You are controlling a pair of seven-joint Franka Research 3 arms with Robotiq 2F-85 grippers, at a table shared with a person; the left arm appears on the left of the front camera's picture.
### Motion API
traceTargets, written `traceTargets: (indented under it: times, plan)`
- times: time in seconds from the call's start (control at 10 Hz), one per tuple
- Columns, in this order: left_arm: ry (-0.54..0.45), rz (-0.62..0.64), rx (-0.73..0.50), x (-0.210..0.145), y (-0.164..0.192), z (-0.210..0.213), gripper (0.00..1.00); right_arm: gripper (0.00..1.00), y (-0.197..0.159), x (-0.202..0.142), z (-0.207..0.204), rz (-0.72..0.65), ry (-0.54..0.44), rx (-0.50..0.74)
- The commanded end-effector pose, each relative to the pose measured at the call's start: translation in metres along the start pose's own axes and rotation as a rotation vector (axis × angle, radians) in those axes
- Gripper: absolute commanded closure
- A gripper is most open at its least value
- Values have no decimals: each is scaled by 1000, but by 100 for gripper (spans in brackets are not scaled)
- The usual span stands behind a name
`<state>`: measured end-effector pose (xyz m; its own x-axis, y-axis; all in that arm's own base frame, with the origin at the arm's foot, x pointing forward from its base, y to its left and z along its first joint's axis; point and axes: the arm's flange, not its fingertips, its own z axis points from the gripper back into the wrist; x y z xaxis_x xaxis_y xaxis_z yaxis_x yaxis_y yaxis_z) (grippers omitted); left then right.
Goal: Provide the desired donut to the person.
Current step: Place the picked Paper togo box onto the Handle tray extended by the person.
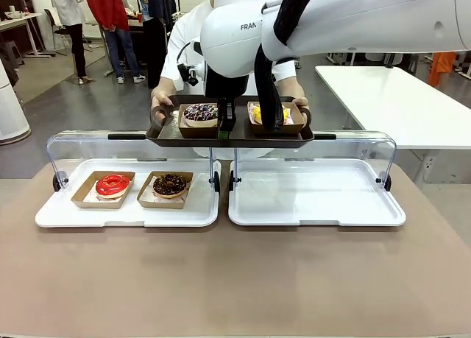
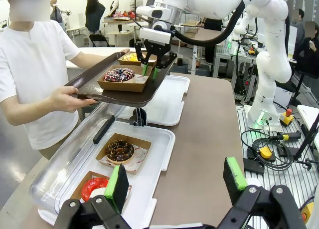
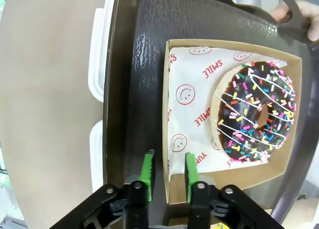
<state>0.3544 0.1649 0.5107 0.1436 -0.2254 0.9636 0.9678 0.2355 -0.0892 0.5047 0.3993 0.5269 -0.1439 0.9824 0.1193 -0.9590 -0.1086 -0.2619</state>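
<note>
Brown tray (image 3: pixel 129 89) sits under my right end effector (image 3: pixel 168 169), whose jaws are a little apart around the box (image 3: pixel 166 139) edge, sprinkle donut (image 3: pixel 256 114) just beside.

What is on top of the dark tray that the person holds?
On the dark tray sit two cardboard boxes: one with a sprinkled chocolate donut, one with a yellow donut, partly hidden behind the right arm. The right gripper straddles the first box's wall.
</note>
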Motion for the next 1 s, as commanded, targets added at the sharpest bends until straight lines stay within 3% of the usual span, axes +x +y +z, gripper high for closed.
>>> traceTargets:
  times: [0.0, 0.1, 0.6, 0.7, 0.9]
  plan:
    - [-8, -5, -2, 1, -1, 1, 0, 0, 1, 2, -2, -14, 20, -29]
    - [-8, -5, -2, 1, -1, 1, 0, 55, -2, 2, 1, -17, 18, -29]
    - [-8, -5, -2, 1, -1, 1, 0, 5, -2, 2, 13, -11, 12, -23]
    - [-8, -5, -2, 1, -1, 1, 0, 0, -2, 2, 16, -11, 13, -18]
    - [-8, -5, -2, 1, -1, 1, 0, 0, 4, 8, 29, -25, 31, 26]
